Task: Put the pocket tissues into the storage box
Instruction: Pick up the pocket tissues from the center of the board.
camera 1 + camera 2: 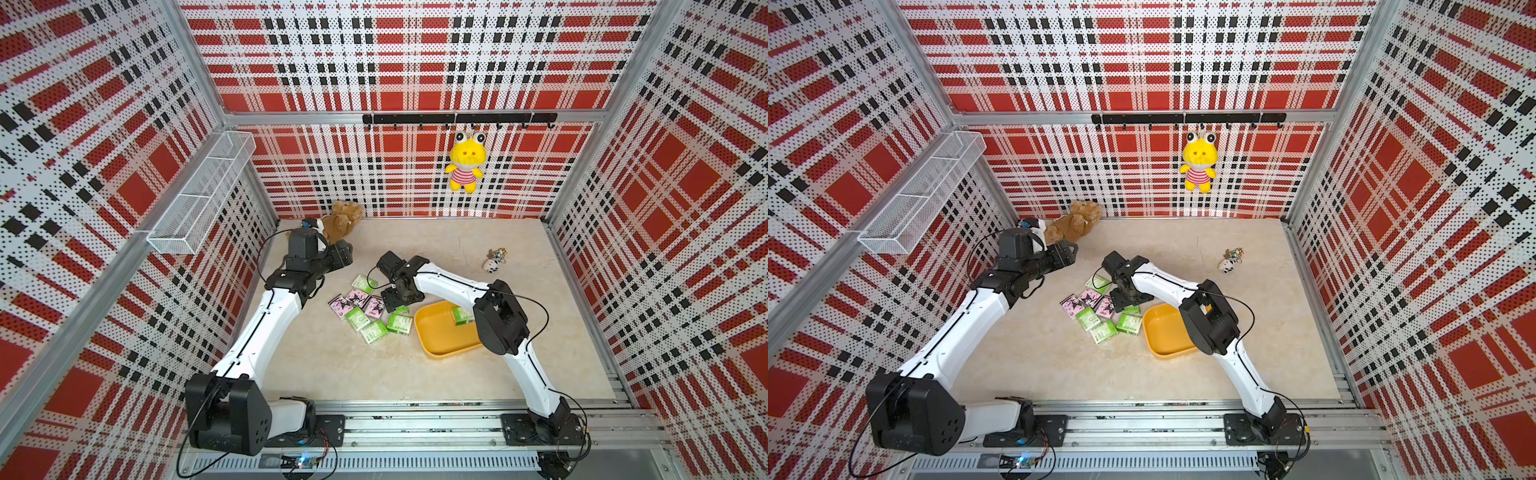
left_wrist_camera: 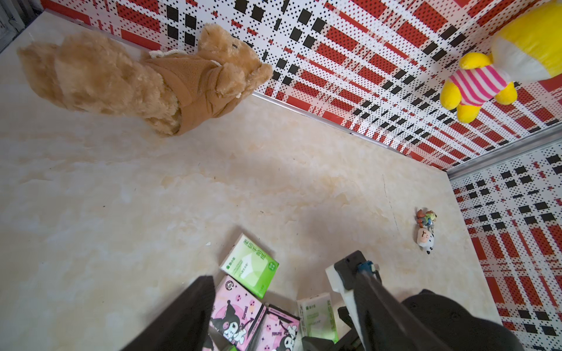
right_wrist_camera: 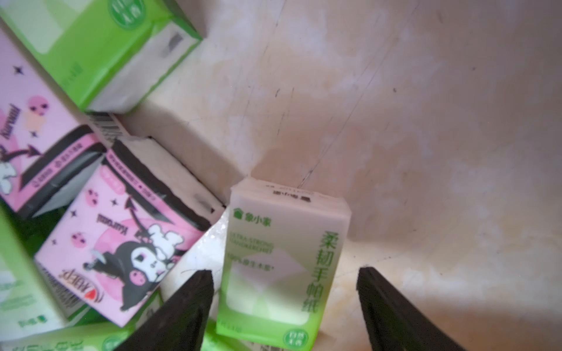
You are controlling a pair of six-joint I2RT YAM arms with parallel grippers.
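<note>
Several pocket tissues lie in a loose pile at mid-table, green-and-white packs mixed with pink cartoon ones. The yellow-orange storage box sits just right of the pile with one green pack inside. My right gripper reaches down at the pile's right edge. In the right wrist view it is open astride a green pack, with a gap on one side. My left gripper hovers open and empty behind the pile; in the left wrist view packs show beyond it.
A brown plush bear lies at the back left near the left arm. A small keychain toy lies at the back right. A yellow frog plush hangs from a black hook rail. A white wire basket is on the left wall.
</note>
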